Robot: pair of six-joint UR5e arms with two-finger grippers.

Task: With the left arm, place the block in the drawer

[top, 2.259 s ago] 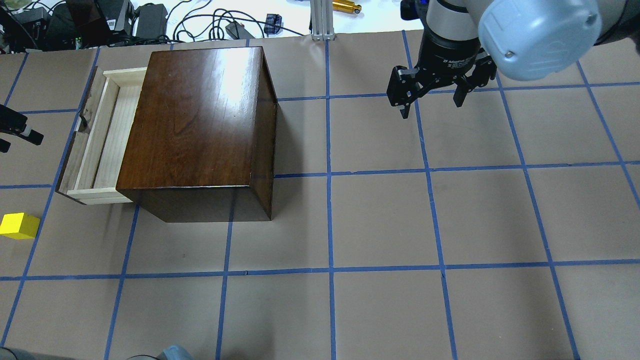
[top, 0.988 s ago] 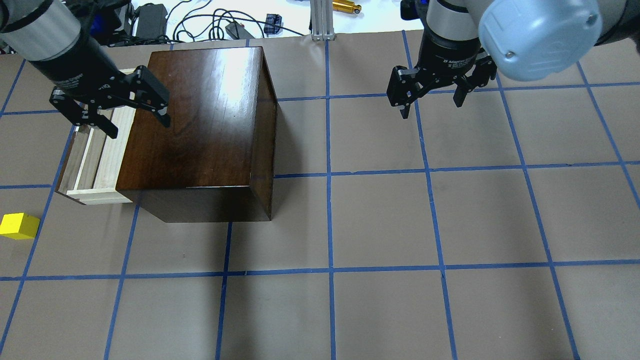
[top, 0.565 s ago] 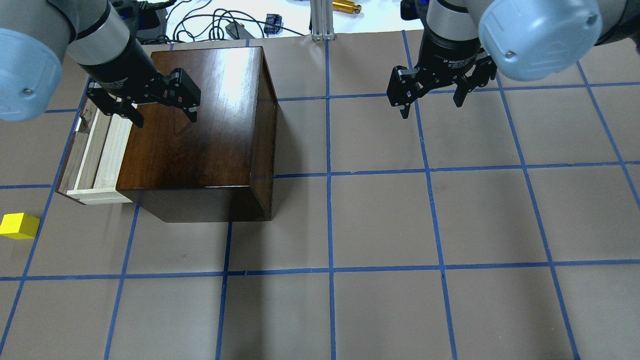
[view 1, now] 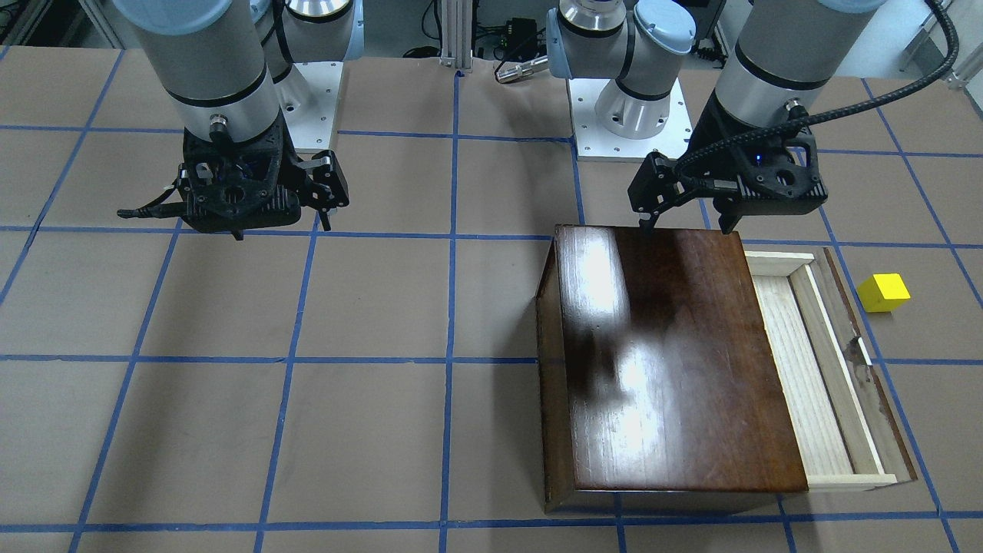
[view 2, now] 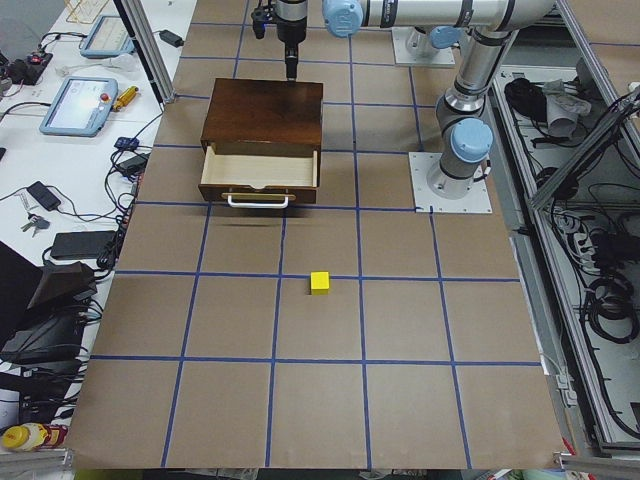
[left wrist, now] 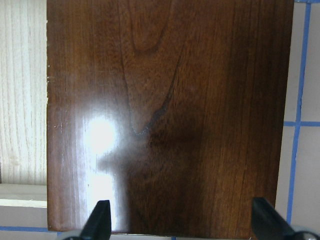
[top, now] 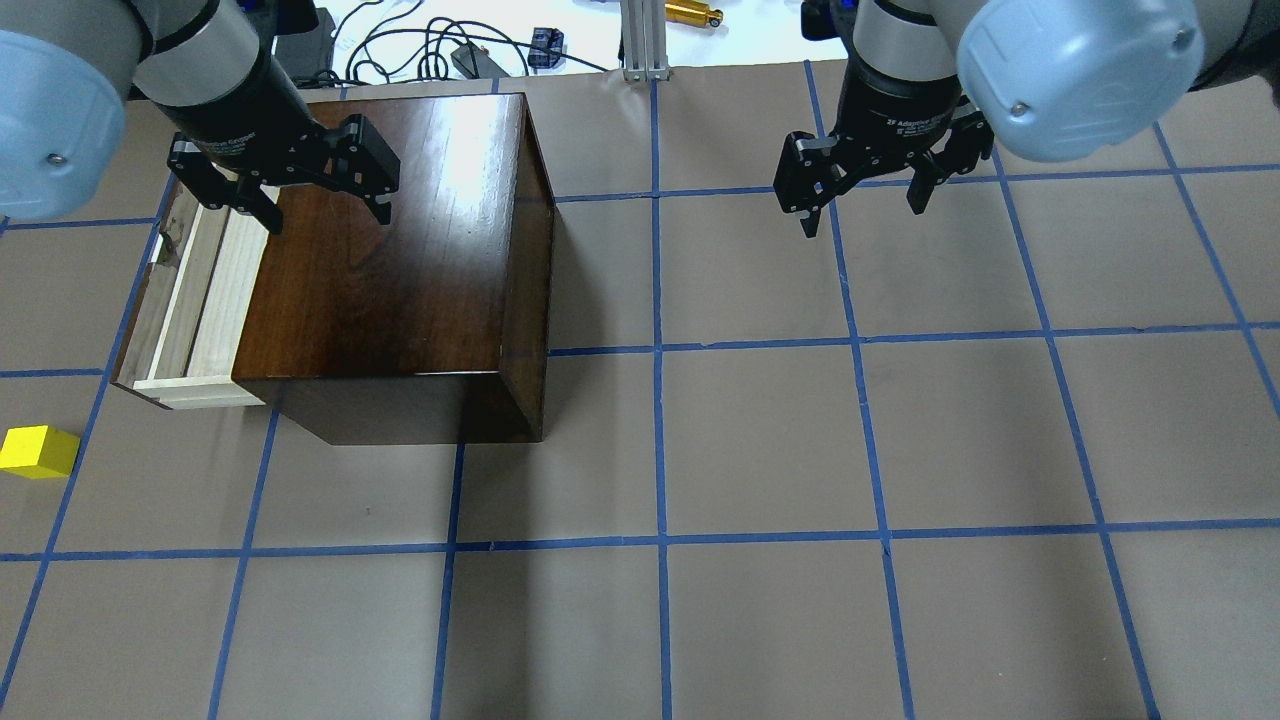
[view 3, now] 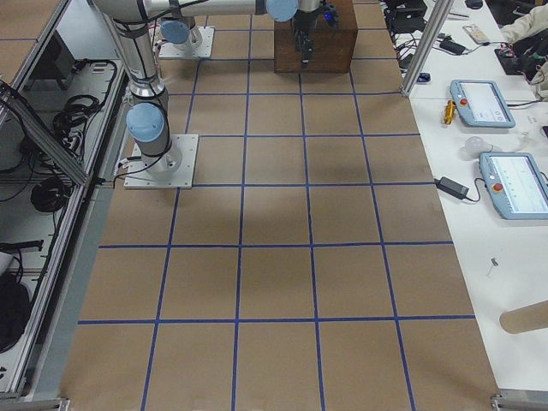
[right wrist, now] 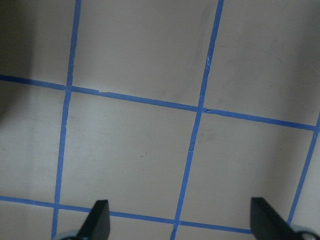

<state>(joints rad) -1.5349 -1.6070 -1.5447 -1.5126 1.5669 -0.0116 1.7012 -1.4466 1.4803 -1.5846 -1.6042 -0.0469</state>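
The yellow block [top: 38, 451] lies on the table by the left edge, in front of the drawer's corner; it also shows in the front view [view 1: 883, 293] and the left view [view 2: 319, 282]. The pale wood drawer [top: 215, 290] [view 1: 799, 376] stands pulled out of the dark-brown box [top: 400, 250] [view 1: 668, 361] and is empty. My left gripper [top: 325, 215] [view 1: 686, 224] is open and empty above the box's top near its rear edge; its wrist view shows the box top [left wrist: 170, 115] and a strip of drawer [left wrist: 22, 90]. My right gripper [top: 862, 215] [right wrist: 180, 225] is open and empty over bare table.
Cables and devices [top: 430, 45] and an aluminium post [top: 640, 40] lie beyond the table's far edge. The arm bases [view 1: 637, 115] stand at the robot's side. Tablets [view 2: 80, 100] rest on a side bench. Blue tape lines grid the brown tabletop.
My left arm came in from the left edge and moved over the drawer onto the box's top. The block, the drawer and the right arm have not moved.
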